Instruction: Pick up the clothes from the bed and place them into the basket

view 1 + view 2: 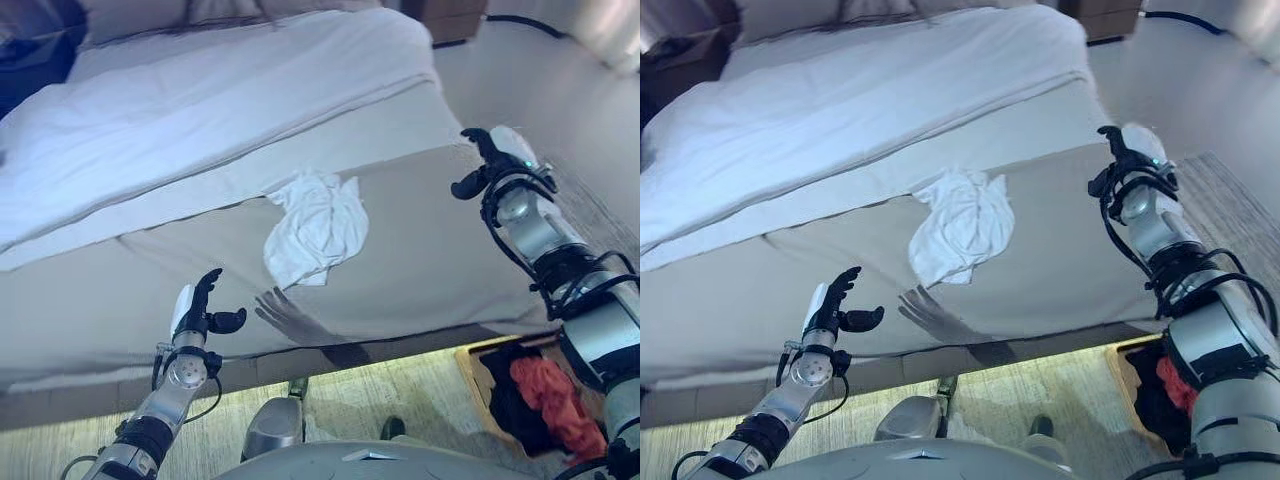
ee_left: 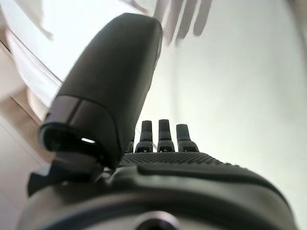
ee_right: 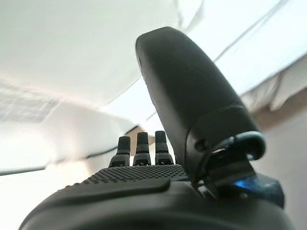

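While both hands are empty with relaxed fingers, the left hand (image 1: pixel 200 308) hovers at the near bed (image 1: pixel 420 250) edge and the right hand (image 1: pixel 490 160) far right. Between them lies the crumpled white garment (image 1: pixel 318 228), probably light and limp; pinch its bunched middle. At near right stands the basket (image 1: pixel 475 365).
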### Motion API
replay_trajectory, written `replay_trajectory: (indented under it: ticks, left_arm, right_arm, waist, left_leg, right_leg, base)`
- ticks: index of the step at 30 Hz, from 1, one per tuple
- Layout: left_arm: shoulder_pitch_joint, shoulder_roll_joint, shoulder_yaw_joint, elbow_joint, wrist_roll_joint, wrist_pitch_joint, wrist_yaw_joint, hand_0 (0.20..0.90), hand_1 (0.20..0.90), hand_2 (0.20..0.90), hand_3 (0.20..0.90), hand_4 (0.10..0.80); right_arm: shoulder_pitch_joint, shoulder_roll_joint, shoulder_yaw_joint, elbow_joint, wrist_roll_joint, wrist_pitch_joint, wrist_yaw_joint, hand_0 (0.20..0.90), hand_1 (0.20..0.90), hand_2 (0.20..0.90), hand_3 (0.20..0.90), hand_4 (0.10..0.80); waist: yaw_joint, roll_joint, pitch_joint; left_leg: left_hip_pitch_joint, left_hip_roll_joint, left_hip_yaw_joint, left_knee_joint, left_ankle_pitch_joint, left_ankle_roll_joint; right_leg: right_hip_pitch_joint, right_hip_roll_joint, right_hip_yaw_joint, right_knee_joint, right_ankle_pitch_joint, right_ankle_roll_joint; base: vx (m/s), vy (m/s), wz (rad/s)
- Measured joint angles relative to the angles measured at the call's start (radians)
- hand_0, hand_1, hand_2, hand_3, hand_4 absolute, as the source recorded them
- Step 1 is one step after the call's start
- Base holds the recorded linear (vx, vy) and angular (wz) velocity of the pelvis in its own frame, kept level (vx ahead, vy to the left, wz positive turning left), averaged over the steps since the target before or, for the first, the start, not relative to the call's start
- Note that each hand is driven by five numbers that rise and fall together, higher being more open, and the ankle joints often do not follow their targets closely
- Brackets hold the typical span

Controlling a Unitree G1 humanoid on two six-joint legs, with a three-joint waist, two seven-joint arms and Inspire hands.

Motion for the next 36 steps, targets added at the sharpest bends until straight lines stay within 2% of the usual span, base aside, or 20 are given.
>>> replay_trajectory:
  ticks: [3, 6, 12, 16, 19, 25, 27, 32, 35, 36]
  left_arm:
    - [-0.014, 0.007, -0.002, -0.001, -0.002, -0.007, 0.0, 0.9, 0.9, 0.9, 0.9, 0.8]
    - [-0.019, 0.029, -0.002, -0.007, -0.003, -0.021, 0.0, 0.9, 0.9, 0.9, 0.9, 0.8]
    - [-0.038, 0.047, -0.007, -0.074, -0.008, -0.023, 0.0, 0.9, 0.9, 0.9, 0.9, 0.8]
    - [-0.048, 0.047, -0.028, -0.141, -0.045, -0.049, 0.0, 0.9, 0.9, 0.9, 0.9, 0.8]
    - [-0.038, 0.054, -0.029, -0.221, -0.078, -0.077, 0.017, 0.9, 0.9, 0.9, 0.9, 0.8]
    - [-0.064, 0.061, -0.046, -0.312, -0.146, -0.113, 0.022, 0.9, 0.9, 0.9, 0.9, 0.8]
    - [-0.059, 0.068, -0.068, -0.324, -0.166, -0.137, 0.033, 0.9, 0.9, 0.9, 0.9, 0.8]
    - [-0.02, 0.079, -0.071, -0.36, -0.202, -0.16, 0.043, 0.9, 0.9, 0.9, 0.9, 0.8]
    - [-0.018, 0.084, -0.07, -0.379, -0.214, -0.17, 0.063, 0.9, 0.9, 0.9, 0.9, 0.8]
    - [-0.018, 0.088, -0.069, -0.395, -0.218, -0.172, 0.069, 0.9, 0.9, 0.9, 0.9, 0.8]
  right_arm:
    - [-0.016, 0.012, 0.022, 0.025, -0.001, 0.001, -0.01, 0.9, 0.9, 0.9, 0.9, 0.8]
    - [-0.074, 0.018, 0.036, 0.027, -0.004, 0.015, -0.013, 0.9, 0.9, 0.9, 0.9, 0.8]
    - [-0.234, 0.049, 0.067, 0.079, -0.038, 0.07, -0.014, 0.9, 0.9, 0.9, 0.9, 0.8]
    - [-0.252, 0.058, 0.115, 0.084, -0.038, 0.089, -0.012, 0.9, 0.9, 0.9, 0.9, 0.8]
    - [-0.271, 0.069, 0.118, 0.086, -0.038, 0.102, -0.014, 0.9, 0.9, 0.9, 0.9, 0.8]
    - [-0.322, 0.086, 0.128, 0.202, -0.04, 0.131, -0.023, 0.9, 0.9, 0.9, 0.9, 0.8]
    - [-0.327, 0.085, 0.133, 0.252, -0.04, 0.132, -0.023, 0.9, 0.9, 0.9, 0.9, 0.8]
    - [-0.392, 0.073, 0.15, 0.294, -0.054, 0.133, -0.034, 0.9, 0.9, 0.9, 0.9, 0.8]
    - [-0.456, 0.047, 0.154, 0.32, -0.057, 0.148, -0.003, 0.9, 0.9, 0.9, 0.9, 0.8]
    - [-0.477, 0.041, 0.154, 0.328, -0.057, 0.15, 0.007, 0.9, 0.9, 0.9, 0.9, 0.8]
  waist:
    - [0.056, 0.007, 0.068]
    - [0.093, 0.008, 0.158]
    - [0.155, 0.015, 0.296]
    - [0.186, 0.017, 0.318]
    - [0.19, 0.017, 0.318]
    - [0.187, 0.024, 0.321]
    - [0.187, 0.033, 0.324]
    - [0.18, 0.053, 0.329]
    - [0.182, 0.058, 0.329]
    - [0.184, 0.059, 0.329]
  left_leg:
    - [-0.013, -0.026, -0.027, 0.022, -0.014, -0.005]
    - [-0.053, -0.066, -0.044, 0.09, -0.06, -0.006]
    - [-0.194, -0.118, -0.058, 0.24, -0.078, 0.007]
    - [-0.287, -0.148, -0.067, 0.344, -0.108, 0.018]
    - [-0.376, -0.156, -0.073, 0.441, -0.14, 0.019]
    - [-0.566, -0.168, -0.082, 0.594, -0.173, 0.022]
    - [-0.615, -0.175, -0.086, 0.631, -0.185, 0.012]
    - [-0.737, -0.193, -0.09, 0.753, -0.208, 0.009]
    - [-0.802, -0.205, -0.094, 0.8, -0.217, 0.004]
    - [-0.826, -0.205, -0.095, 0.811, -0.223, -0.007]
  right_leg:
    - [-0.058, -0.046, -0.023, 0.165, -0.089, -0.001]
    - [-0.12, -0.1, -0.028, 0.311, -0.156, -0.005]
    - [-0.261, -0.162, -0.025, 0.5, -0.224, -0.013]
    - [-0.343, -0.2, -0.026, 0.607, -0.268, -0.027]
    - [-0.408, -0.203, -0.021, 0.67, -0.291, -0.029]
    - [-0.593, -0.216, 0.004, 0.829, -0.338, -0.056]
    - [-0.641, -0.22, 0.014, 0.873, -0.361, -0.069]
    - [-0.765, -0.233, 0.045, 1.001, -0.391, -0.073]
    - [-0.839, -0.235, 0.07, 1.07, -0.408, -0.088]
    - [-0.863, -0.236, 0.075, 1.088, -0.414, -0.096]
  base:
    - [-0.014, 0.036, 0.41]
    - [0.067, 0.012, 0.26]
    - [-0.048, 0.072, 0.19]
    - [-0.024, 0.066, 0.2]
    - [-0.047, 0.027, 0.07]
    - [-0.071, 0.055, 0.04]
    - [-0.062, 0.062, 0.07]
    - [-0.058, 0.039, 0.03]
    - [-0.062, -0.003, 0.09]
    - [-0.056, -0.013, 0.13]
